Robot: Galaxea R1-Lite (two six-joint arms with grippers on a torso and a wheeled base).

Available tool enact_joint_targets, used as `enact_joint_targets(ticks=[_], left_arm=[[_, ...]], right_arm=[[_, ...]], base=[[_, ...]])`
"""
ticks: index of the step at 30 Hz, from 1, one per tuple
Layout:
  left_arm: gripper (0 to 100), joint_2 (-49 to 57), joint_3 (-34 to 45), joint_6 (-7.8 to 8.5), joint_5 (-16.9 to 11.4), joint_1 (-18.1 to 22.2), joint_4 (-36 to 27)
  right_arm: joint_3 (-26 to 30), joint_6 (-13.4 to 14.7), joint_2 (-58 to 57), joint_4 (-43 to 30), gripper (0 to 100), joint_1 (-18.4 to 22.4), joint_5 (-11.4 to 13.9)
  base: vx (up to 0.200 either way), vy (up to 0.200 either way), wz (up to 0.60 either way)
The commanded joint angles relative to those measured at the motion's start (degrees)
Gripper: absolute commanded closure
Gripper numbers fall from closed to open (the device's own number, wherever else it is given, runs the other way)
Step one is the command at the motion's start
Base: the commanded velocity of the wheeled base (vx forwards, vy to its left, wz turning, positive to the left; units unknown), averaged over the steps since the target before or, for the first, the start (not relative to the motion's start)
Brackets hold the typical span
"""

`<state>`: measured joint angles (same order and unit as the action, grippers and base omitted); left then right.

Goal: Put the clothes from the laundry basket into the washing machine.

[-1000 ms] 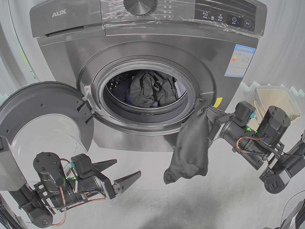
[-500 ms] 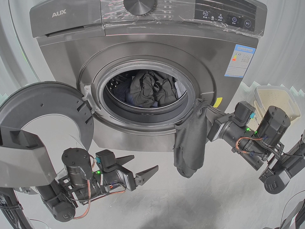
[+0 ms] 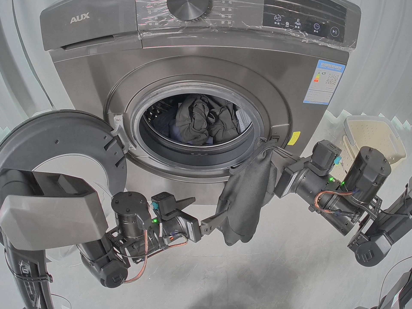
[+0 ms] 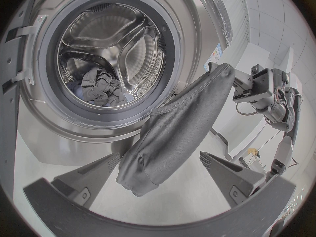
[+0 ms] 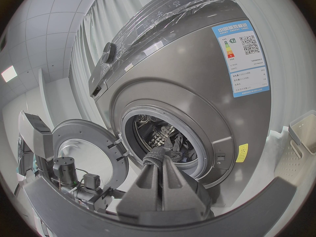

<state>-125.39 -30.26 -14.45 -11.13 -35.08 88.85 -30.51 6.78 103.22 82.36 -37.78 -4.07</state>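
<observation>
Two jaws are on one dark garment (image 3: 246, 194): my right gripper (image 3: 268, 151) is clamped tight on its top edge, just below the mouth of the washing machine (image 3: 214, 65), and my left gripper (image 3: 206, 213) is spread wide, one finger on either side of its hanging lower end.
</observation>
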Motion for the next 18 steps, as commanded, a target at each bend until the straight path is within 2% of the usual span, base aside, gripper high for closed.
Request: enact_joint_targets(ticks=[1, 4, 7, 18], left_arm=[[0, -3.4, -3.0, 0.12, 0.1, 0.1, 0.0], [0, -4.3, -4.6, 0.30, 0.1, 0.2, 0.0], [0, -7.7, -9.2, 1.26, 0.4, 0.1, 0.0], [0, -13.3, -18.4, 1.35, 0.0, 0.2, -0.4]], right_arm=[[0.0, 0.0, 0.1, 0.1, 100, -0.4, -0.1], [0.0, 0.0, 0.1, 0.1, 100, -0.5, -0.1], [0.0, 0.0, 0.1, 0.1, 100, -1.0, -0.1], [0.0, 0.0, 0.0, 0.1, 100, -1.2, -0.1]], base=[[0.000, 0.000, 0.00], [0.000, 0.000, 0.00], [0.000, 0.000, 0.00], [0.000, 0.000, 0.00]])
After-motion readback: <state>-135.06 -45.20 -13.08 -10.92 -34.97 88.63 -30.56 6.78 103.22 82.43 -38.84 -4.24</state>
